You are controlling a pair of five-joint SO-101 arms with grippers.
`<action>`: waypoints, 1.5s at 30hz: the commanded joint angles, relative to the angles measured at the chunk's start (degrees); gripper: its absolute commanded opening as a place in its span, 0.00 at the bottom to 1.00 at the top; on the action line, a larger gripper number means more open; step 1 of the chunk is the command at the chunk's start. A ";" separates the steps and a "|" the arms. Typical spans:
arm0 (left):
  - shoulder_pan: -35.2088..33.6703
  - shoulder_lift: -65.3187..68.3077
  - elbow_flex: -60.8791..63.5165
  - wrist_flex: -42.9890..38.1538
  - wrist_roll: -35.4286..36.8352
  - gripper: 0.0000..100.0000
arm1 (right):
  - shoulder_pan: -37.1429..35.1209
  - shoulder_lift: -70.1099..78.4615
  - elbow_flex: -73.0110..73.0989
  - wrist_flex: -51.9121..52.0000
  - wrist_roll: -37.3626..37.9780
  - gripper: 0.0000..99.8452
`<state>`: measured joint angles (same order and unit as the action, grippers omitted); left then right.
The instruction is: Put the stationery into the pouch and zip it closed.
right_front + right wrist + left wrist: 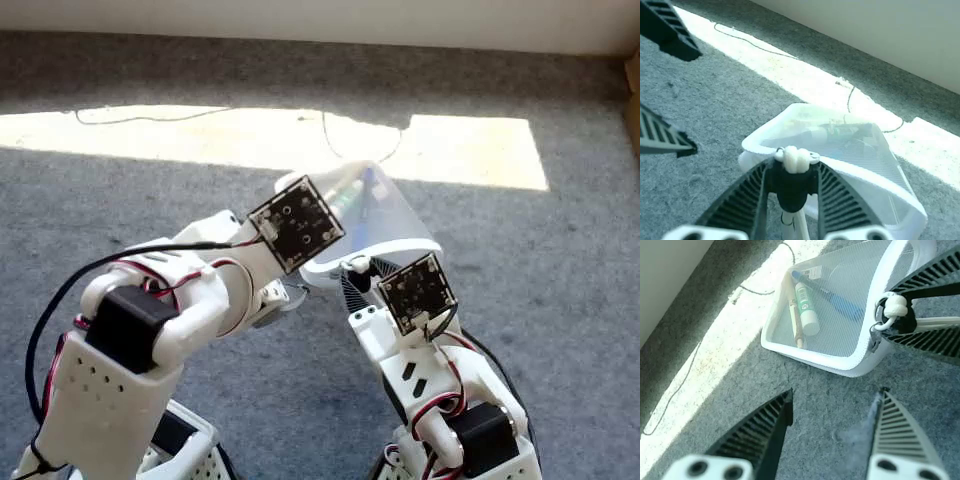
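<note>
Grey carpet (pixel 560 280) spreads under me, with a sunlit band across it. The white mesh pouch (pixel 395 215) sits on it at the edge of that band, just ahead of both my arms. My left pincer (pixel 835 400) hangs released beside the pouch, touching nothing. My right pincer (pixel 792 172) is clenched on the zip pull (pixel 796 159) at the pouch's near corner. Inside lie a blue pen (pixel 837 300), a glue stick (pixel 806 310) and a pencil (pixel 796 322).

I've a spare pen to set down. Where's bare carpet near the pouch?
Bare carpet lies right of the pouch, up to the sunlit strip, and left past the left arm. Crowded at the pouch's near edge: right hand on the zipper pull, open left hand beside it.
</note>
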<state>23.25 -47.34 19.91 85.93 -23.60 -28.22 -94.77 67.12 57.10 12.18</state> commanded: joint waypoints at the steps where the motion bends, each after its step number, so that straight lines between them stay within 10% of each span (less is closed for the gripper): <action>1: 0.92 -10.59 12.35 -9.14 -0.79 0.27 | 0.75 -0.75 -1.36 -2.42 -0.53 0.01; 16: 1.01 -22.46 41.27 -36.92 -0.79 0.29 | 0.75 -0.84 -1.36 -2.07 -0.53 0.01; 45: 6.37 -22.46 60.18 -65.05 -3.87 0.19 | 0.66 -0.84 -1.45 1.71 -0.35 0.01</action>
<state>29.05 -68.70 79.08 25.01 -27.03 -28.22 -94.86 67.12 58.86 12.18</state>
